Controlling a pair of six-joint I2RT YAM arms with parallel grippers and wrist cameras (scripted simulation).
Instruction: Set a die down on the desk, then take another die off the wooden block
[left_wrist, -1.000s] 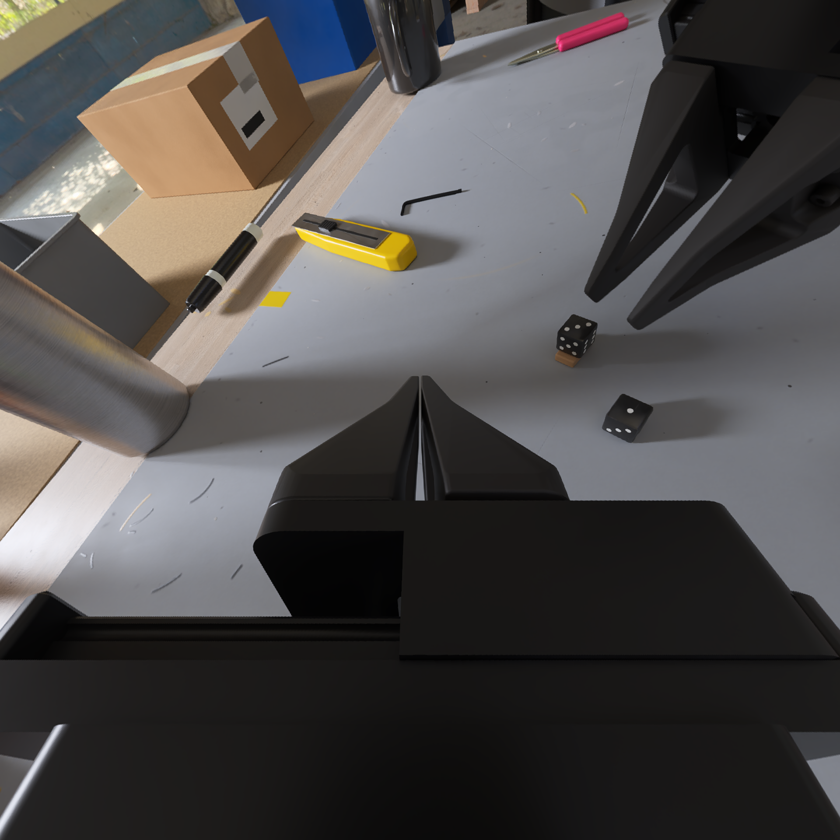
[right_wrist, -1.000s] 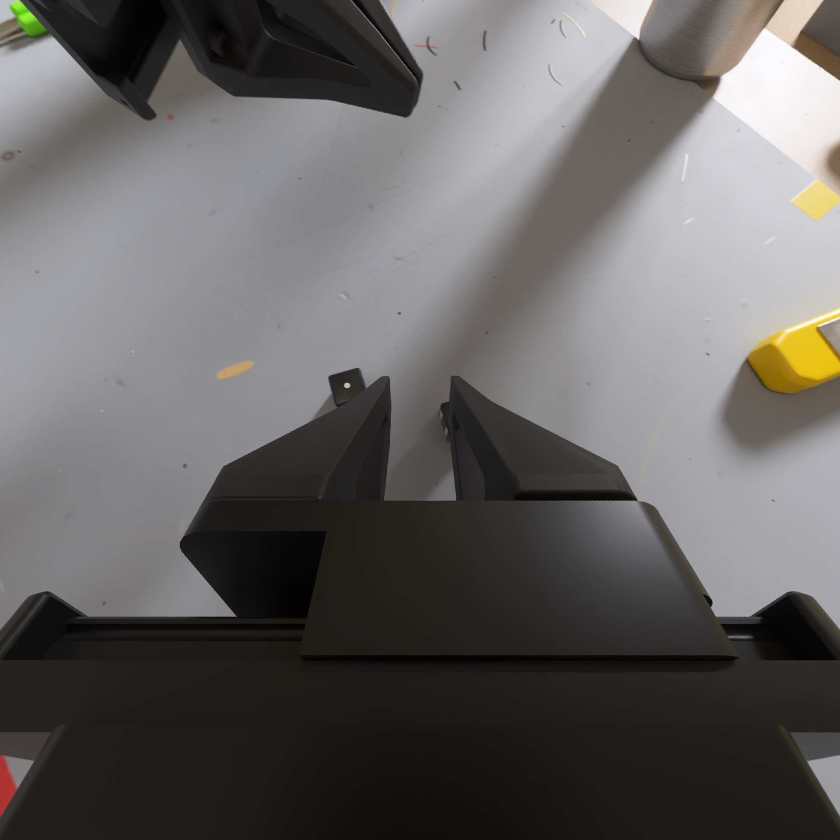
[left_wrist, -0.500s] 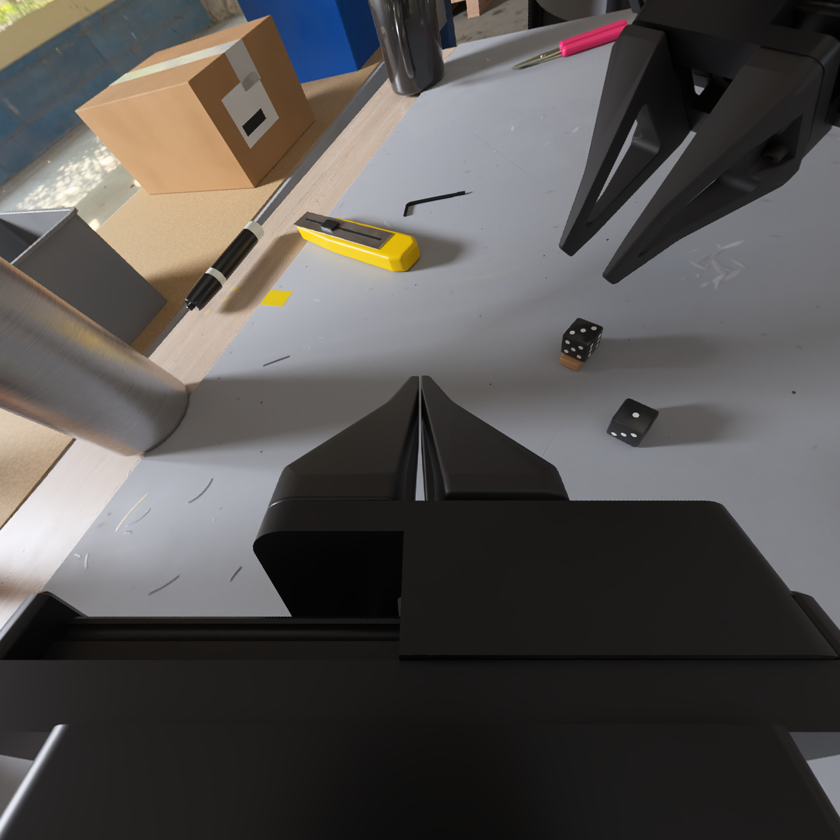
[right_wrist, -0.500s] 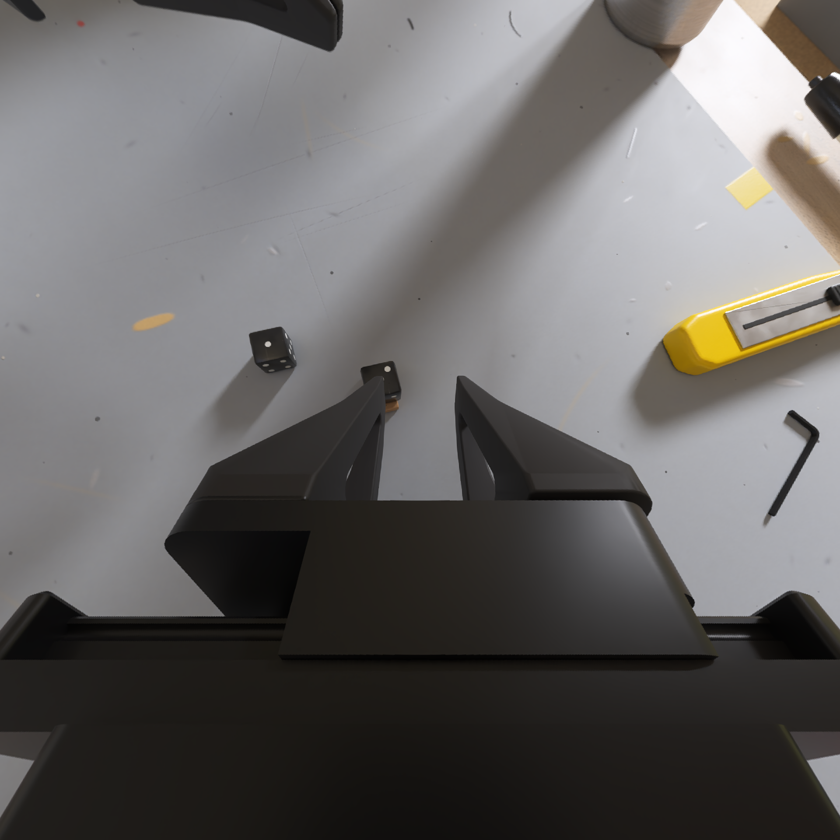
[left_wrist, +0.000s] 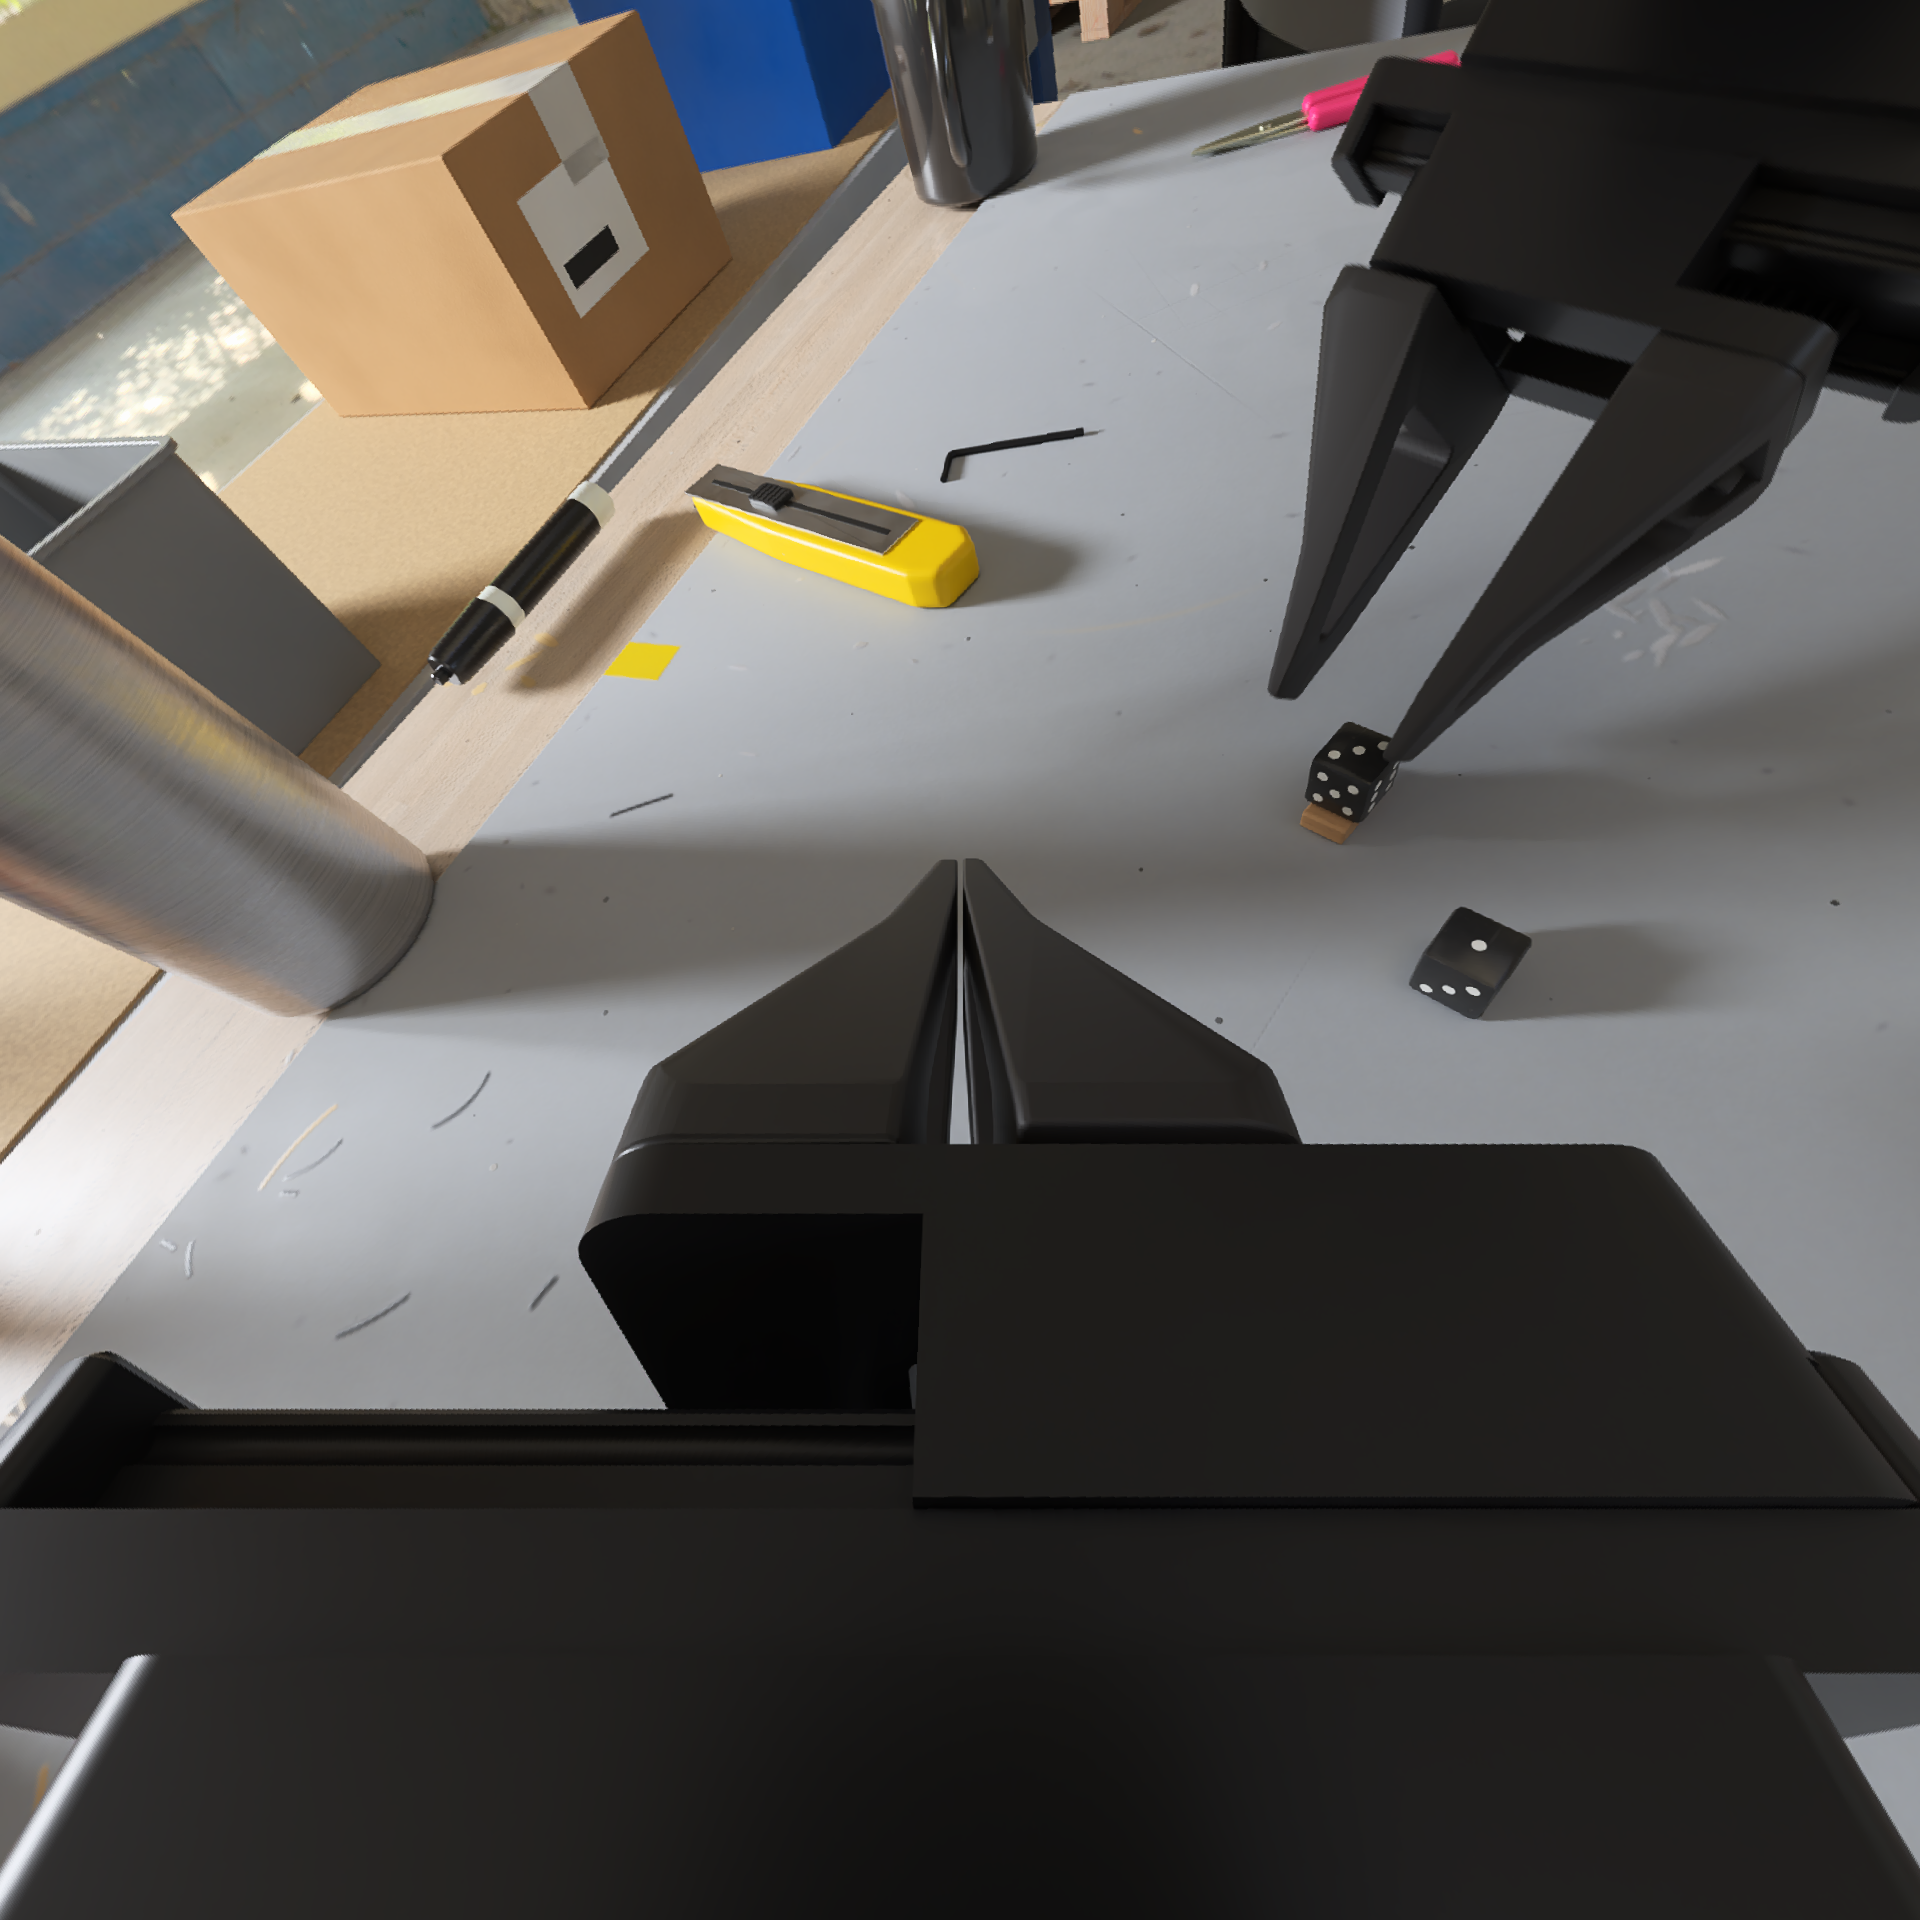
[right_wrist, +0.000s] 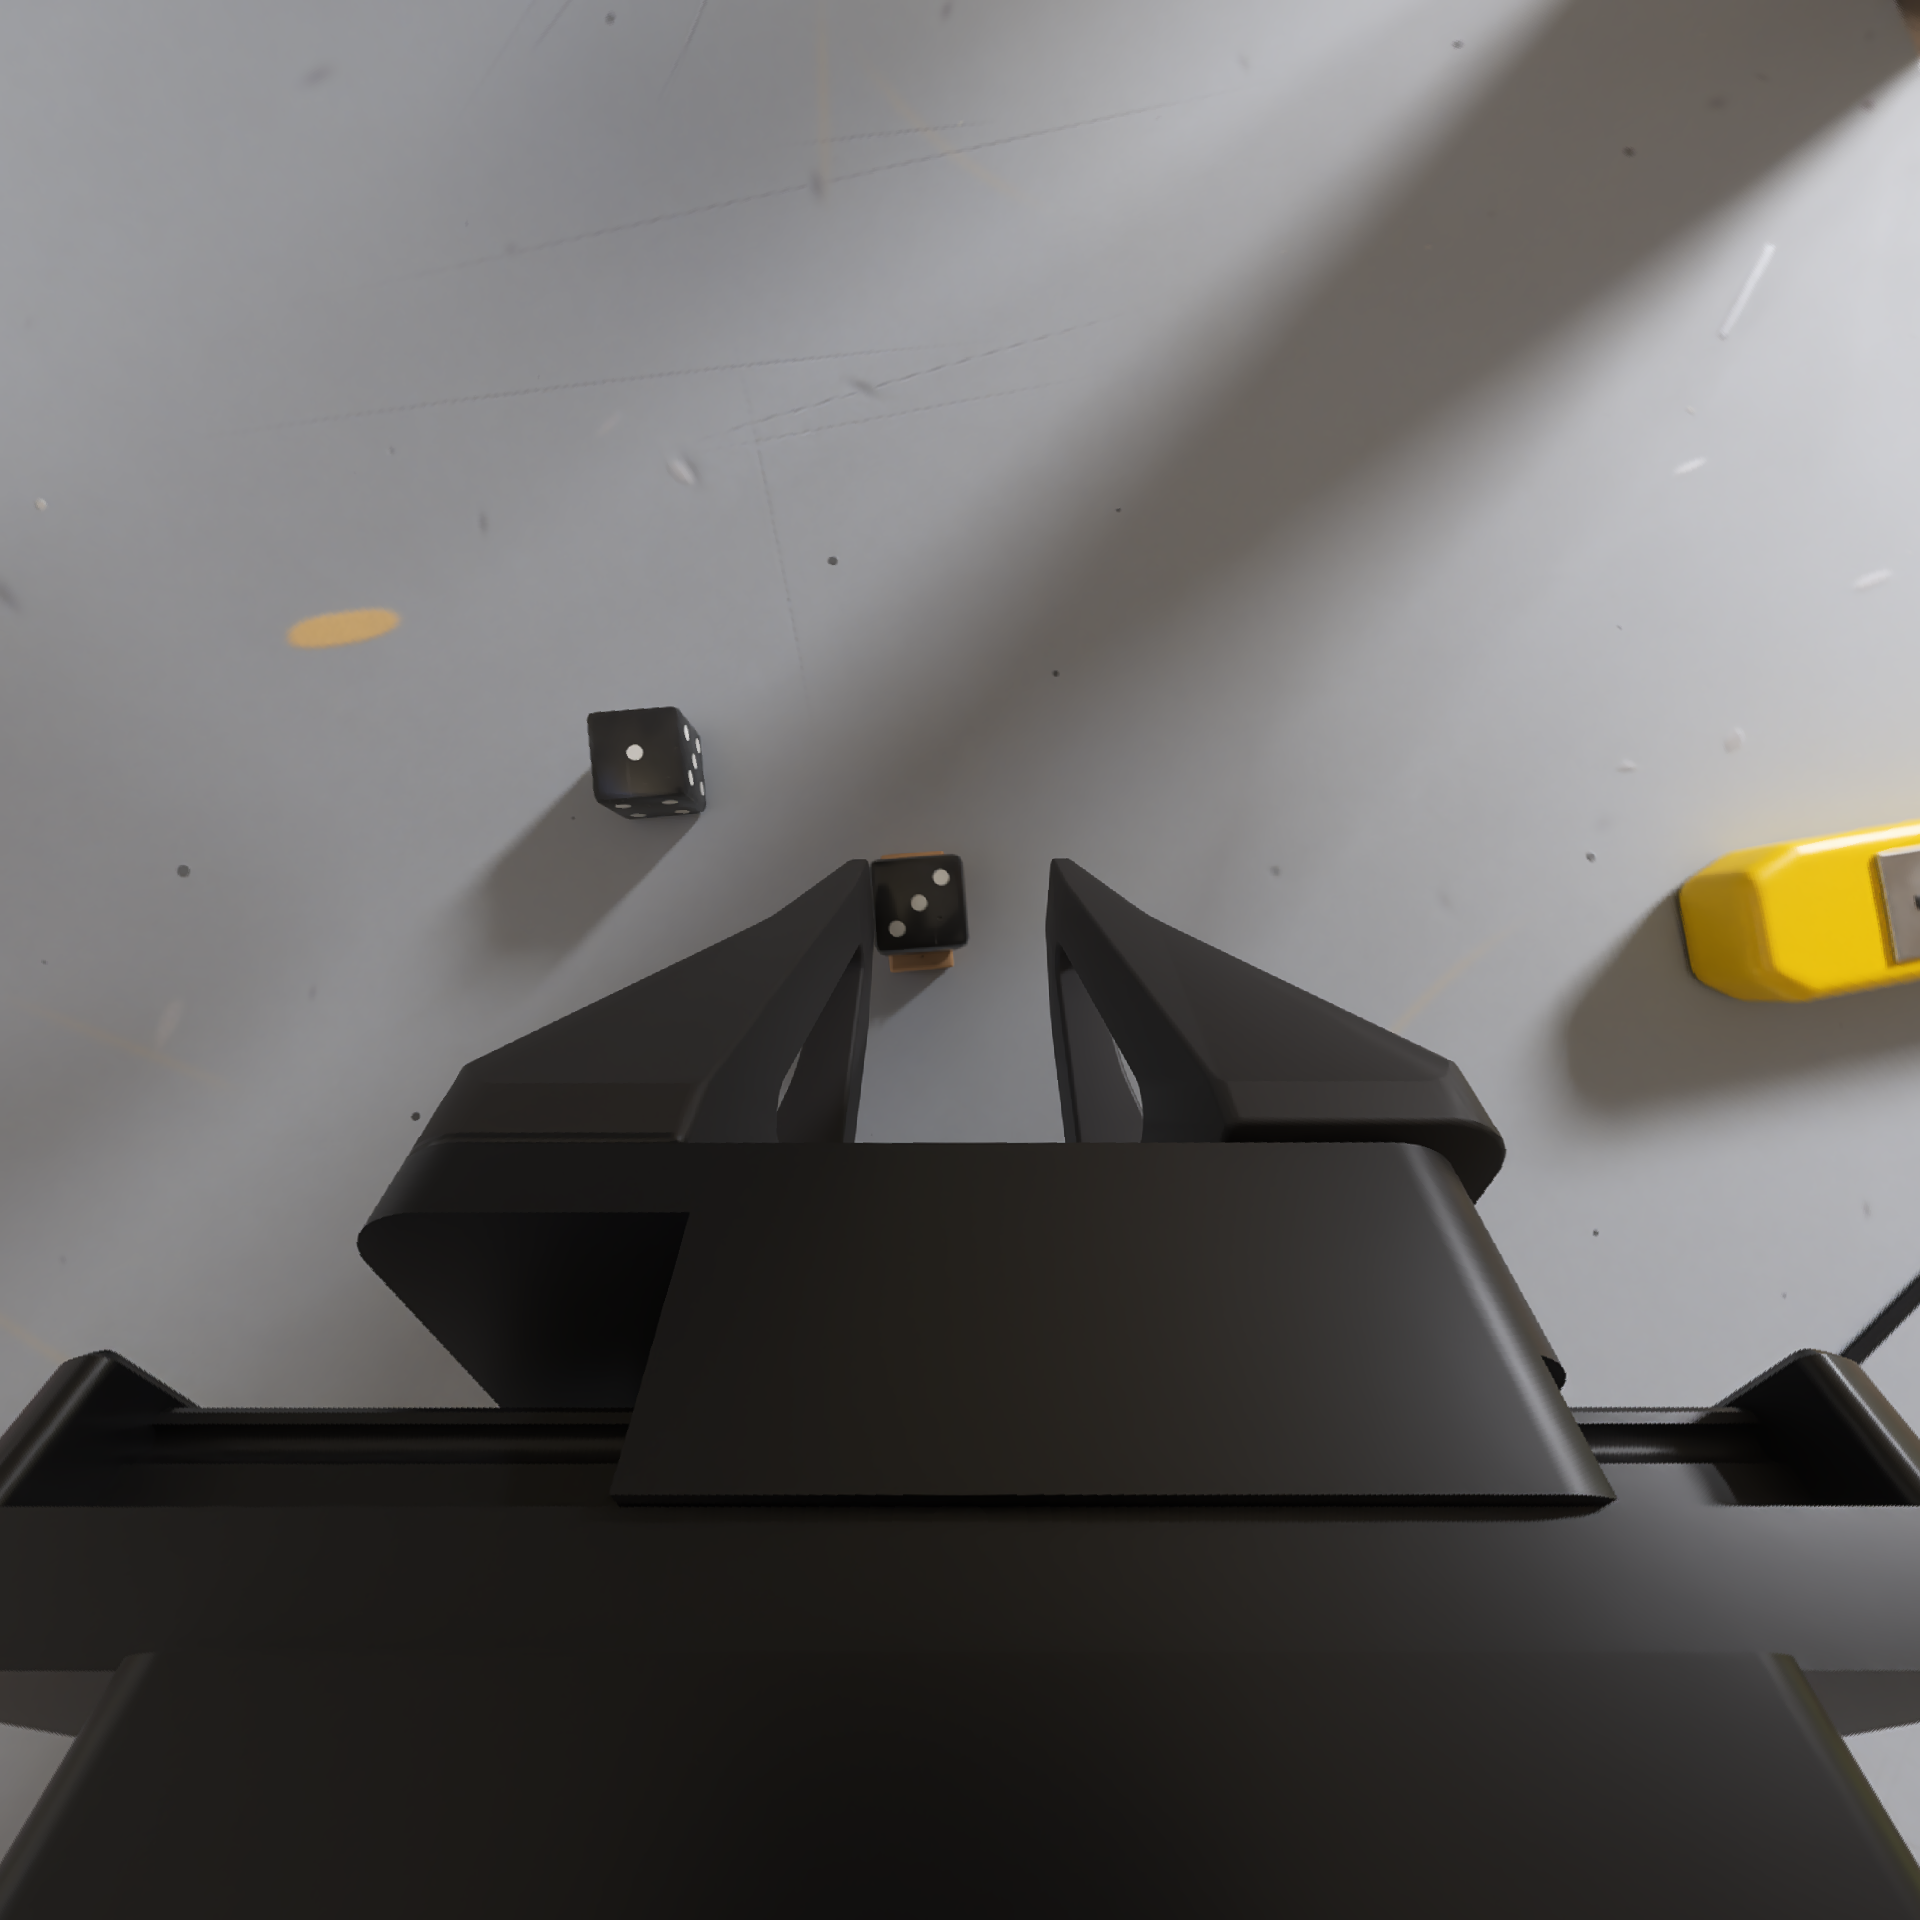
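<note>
A black die (left_wrist: 1348, 779) sits on a small wooden block (left_wrist: 1328, 826) on the grey desk (left_wrist: 1039, 727). A second black die (left_wrist: 1469, 962) lies loose on the desk nearby. My right gripper (right_wrist: 958, 875) is open and points down over the block; the die on the block (right_wrist: 920, 902) lies between its fingers, close against the left one. The block (right_wrist: 921, 961) peeks out under it. The loose die (right_wrist: 645, 763) lies to the left. In the left wrist view the right gripper (left_wrist: 1340, 717) stands just above the die. My left gripper (left_wrist: 960, 868) is shut and empty.
A yellow utility knife (left_wrist: 836, 534) and a black hex key (left_wrist: 1008, 449) lie on the desk, a black marker (left_wrist: 523, 574) at its wooden edge. A cardboard box (left_wrist: 457, 218), a metal post (left_wrist: 177, 831), a dark cup (left_wrist: 966, 94) and a pink-handled tool (left_wrist: 1340, 99) stand around.
My right gripper has come down and moved over the die on the block, so its fingers now straddle it. The left gripper has stayed still and shut.
</note>
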